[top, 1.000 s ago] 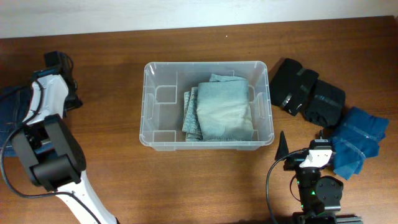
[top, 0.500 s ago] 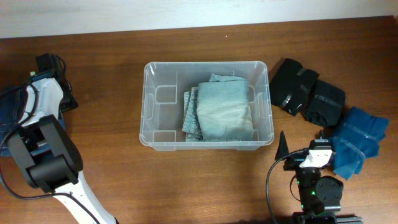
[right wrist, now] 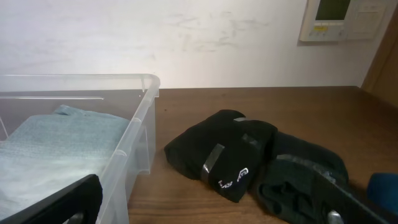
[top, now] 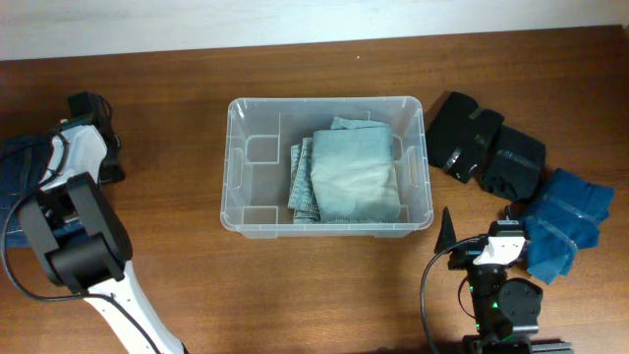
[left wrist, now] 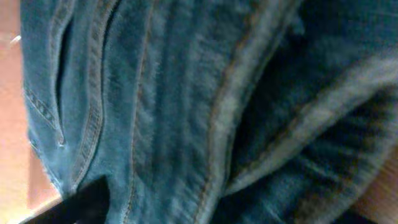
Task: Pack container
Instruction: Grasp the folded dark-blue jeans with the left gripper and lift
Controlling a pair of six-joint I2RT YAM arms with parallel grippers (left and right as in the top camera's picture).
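The container [top: 240, 157], a clear plastic tub, stands mid-table and holds a folded light teal cloth [top: 350, 177] in its right half. Its corner shows in the right wrist view [right wrist: 140, 99]. My left gripper [top: 86, 110] is at the far left, beside blue jeans [top: 20, 172] lying at the table's left edge. In the left wrist view the jeans [left wrist: 186, 93] fill the frame, close under the open left gripper [left wrist: 205, 211]. My right gripper [right wrist: 205, 205] is open and empty, raised above the table at the front right [top: 496, 241].
Two black folded garments [top: 482, 147] lie right of the tub and show in the right wrist view [right wrist: 224, 152]. A blue garment [top: 565, 221] lies beside the right arm. A wall runs along the table's far edge.
The left wrist swung left, then came back slightly right and lower by the jeans. More of the jeans shows at the left edge. The right arm has not moved.
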